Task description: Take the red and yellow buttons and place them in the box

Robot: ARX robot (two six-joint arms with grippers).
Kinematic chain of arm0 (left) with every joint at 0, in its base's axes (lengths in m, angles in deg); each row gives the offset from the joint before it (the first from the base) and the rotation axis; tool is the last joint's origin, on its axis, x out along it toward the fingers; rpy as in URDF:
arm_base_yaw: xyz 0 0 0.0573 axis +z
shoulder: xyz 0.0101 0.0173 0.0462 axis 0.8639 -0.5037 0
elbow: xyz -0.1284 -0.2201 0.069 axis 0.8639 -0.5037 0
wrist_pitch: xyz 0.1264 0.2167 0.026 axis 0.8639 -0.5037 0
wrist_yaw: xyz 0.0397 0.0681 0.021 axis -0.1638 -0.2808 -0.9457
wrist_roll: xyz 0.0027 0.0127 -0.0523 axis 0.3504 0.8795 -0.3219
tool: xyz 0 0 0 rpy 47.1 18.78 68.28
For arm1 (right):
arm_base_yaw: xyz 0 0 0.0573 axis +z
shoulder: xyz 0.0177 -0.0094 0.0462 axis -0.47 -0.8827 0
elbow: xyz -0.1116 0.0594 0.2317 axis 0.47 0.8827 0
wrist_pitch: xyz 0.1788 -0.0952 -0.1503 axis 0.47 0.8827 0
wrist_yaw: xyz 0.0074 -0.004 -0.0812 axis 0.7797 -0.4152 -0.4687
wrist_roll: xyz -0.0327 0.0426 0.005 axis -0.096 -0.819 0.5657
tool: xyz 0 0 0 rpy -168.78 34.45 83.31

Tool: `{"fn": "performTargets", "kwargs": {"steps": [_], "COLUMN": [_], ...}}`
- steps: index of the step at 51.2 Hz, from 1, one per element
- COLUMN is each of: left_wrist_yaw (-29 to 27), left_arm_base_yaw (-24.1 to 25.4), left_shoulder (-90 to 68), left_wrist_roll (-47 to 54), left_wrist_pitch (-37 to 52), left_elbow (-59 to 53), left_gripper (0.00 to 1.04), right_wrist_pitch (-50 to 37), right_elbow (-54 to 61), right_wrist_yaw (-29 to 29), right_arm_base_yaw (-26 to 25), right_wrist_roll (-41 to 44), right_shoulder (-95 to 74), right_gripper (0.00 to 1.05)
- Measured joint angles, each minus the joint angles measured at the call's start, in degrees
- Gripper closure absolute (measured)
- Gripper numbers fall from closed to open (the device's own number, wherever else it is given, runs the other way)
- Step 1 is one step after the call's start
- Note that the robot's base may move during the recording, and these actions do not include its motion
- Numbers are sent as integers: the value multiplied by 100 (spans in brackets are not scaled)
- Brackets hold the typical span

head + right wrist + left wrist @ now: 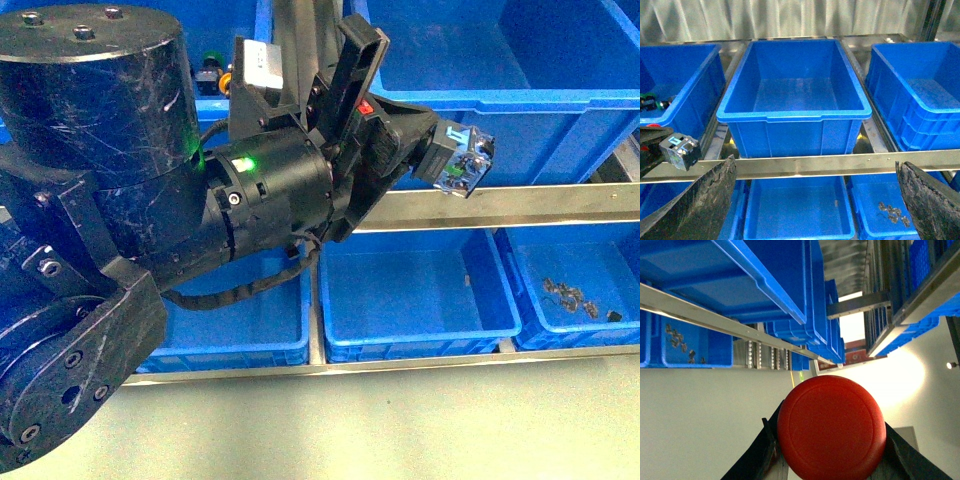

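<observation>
My left gripper (365, 100) is shut on the red button (365, 107). The button's grey contact block (460, 160) sticks out to the right, above the shelf rail. In the left wrist view the round red cap (832, 427) fills the space between the dark fingers (752, 460). The contact block also shows in the right wrist view (680, 150). The box (920, 115), with a ridged front, stands on the upper shelf at the right. My right gripper (812, 200) is open and empty, facing the shelves. It is out of the front view.
A smooth-fronted blue crate (795, 100) stands empty beside the box. The left crate (685, 90) holds switches, some with green caps (650, 102). A steel shelf rail (815, 162) runs across. Shallower bins (415, 290) sit below, one with small metal parts (570, 295).
</observation>
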Motion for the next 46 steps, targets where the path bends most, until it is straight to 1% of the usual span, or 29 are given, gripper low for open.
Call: {"fn": "performTargets", "kwargs": {"steps": [46], "left_wrist_yaw": [-17], "left_arm_base_yaw": [-42], "left_shoulder": [0], "left_wrist_roll": [-208], "left_wrist_pitch": [0], "left_elbow": [0], "left_gripper": [75], "right_wrist_pitch": [0], "right_elbow": [0], "right_wrist_yaw": [4], "right_arm_base_yaw": [0], "right_wrist_roll": [0], "right_shoulder": [0], "right_gripper": [7]}}
